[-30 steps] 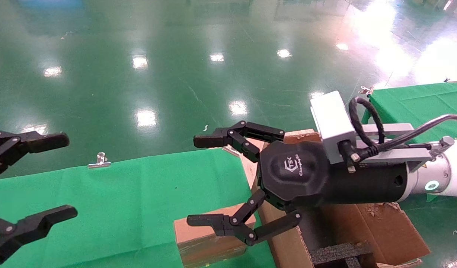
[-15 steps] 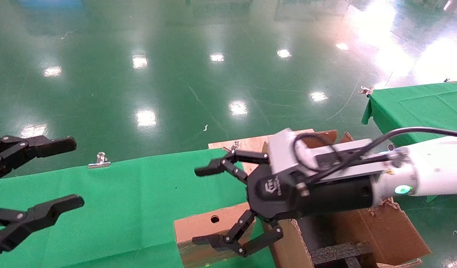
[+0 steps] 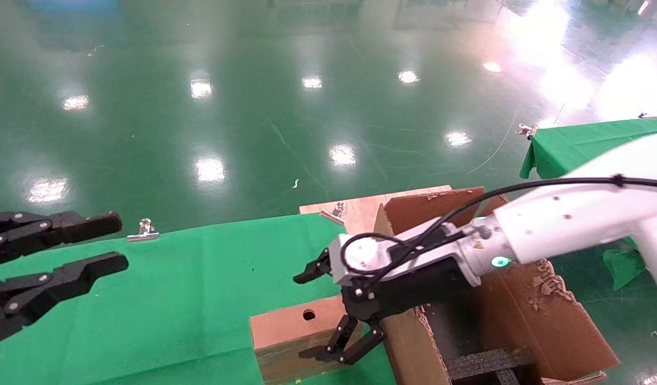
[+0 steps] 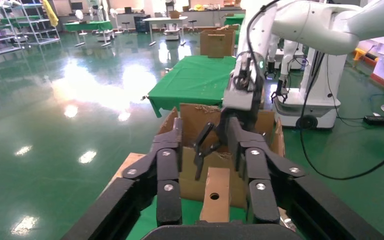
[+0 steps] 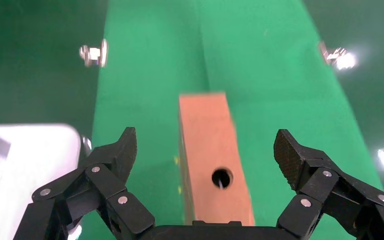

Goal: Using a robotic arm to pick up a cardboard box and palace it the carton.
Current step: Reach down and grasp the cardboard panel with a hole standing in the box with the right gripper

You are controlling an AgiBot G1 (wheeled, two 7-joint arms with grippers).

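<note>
The green-draped surface carries the work at its right end. Beside it stands the carton, flaps ragged, with black foam inserts showing inside and no box in it yet. The cardboard box rests on the surface, a small gap from the carton's wall, holed face up. The robotic arm reaches down so its right hand, spread wide and empty, straddles the box, likely lining up a grasp. The left hand is partly closed and still closing, well apart.

No readable text — no labels, brands, numbers.
</note>
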